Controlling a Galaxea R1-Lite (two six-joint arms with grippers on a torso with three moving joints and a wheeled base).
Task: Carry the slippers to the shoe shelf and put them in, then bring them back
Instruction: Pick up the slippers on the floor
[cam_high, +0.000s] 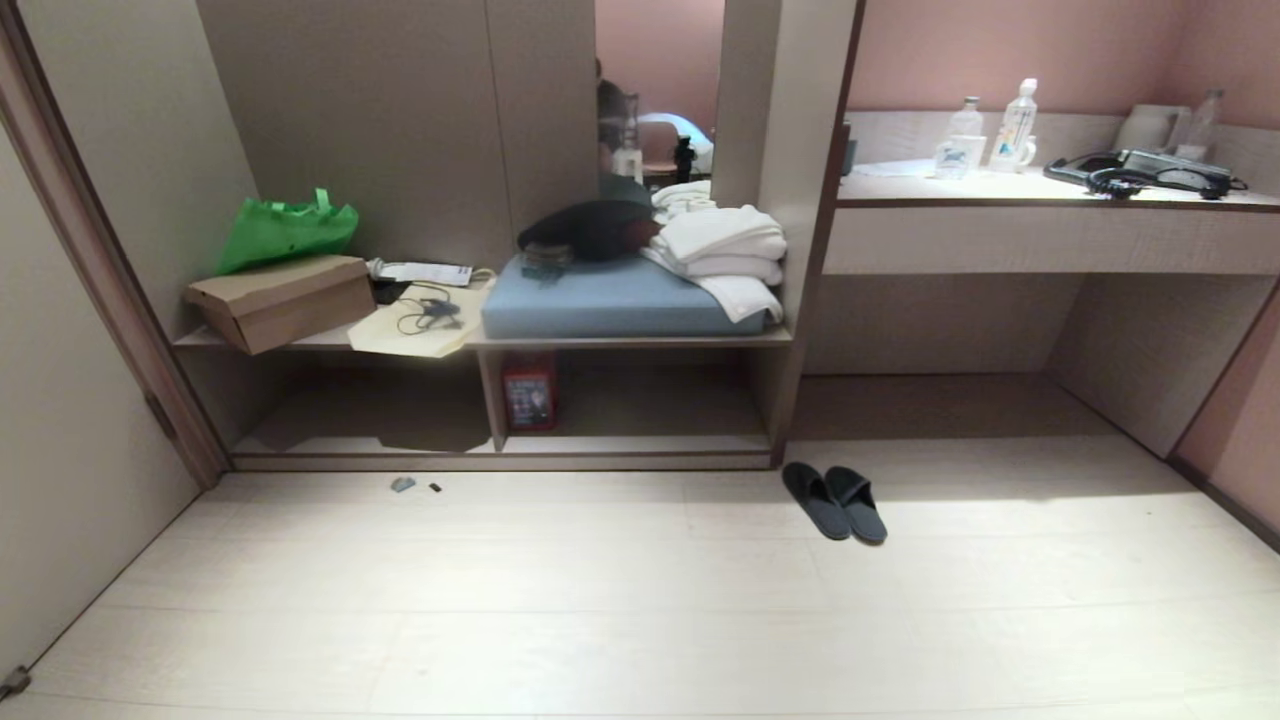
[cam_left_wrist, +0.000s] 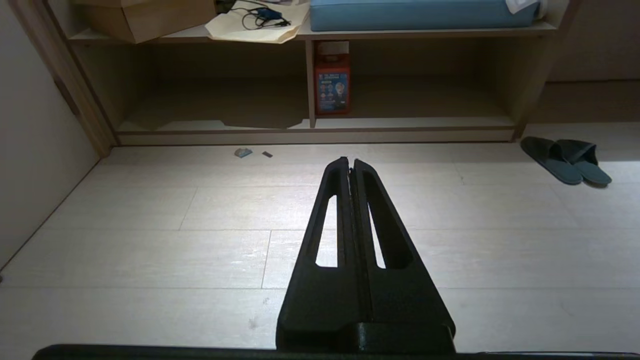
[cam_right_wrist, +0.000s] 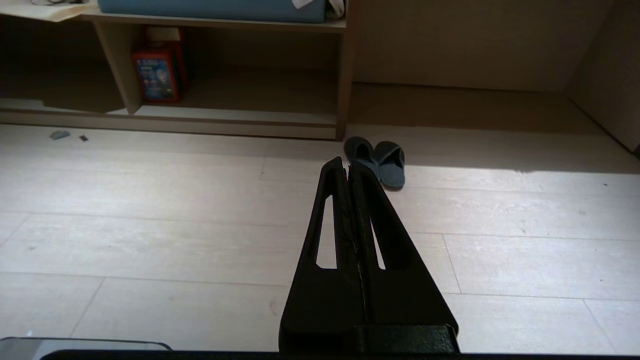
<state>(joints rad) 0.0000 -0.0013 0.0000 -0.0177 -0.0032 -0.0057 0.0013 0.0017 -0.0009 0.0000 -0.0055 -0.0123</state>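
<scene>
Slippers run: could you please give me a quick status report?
Left gripper and right gripper shut, empty, above floor. Slippers paired on floor, right of shelf. Red box inside by divider.

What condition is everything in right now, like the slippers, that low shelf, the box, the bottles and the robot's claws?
slippers: side by side on the floor, outside the shelf
shoe shelf: open, holds only a red box
cardboard box: closed
green bag: slumped
towels: folded, stacked
bottles: upright
left gripper: shut, empty
right gripper: shut, empty
</scene>
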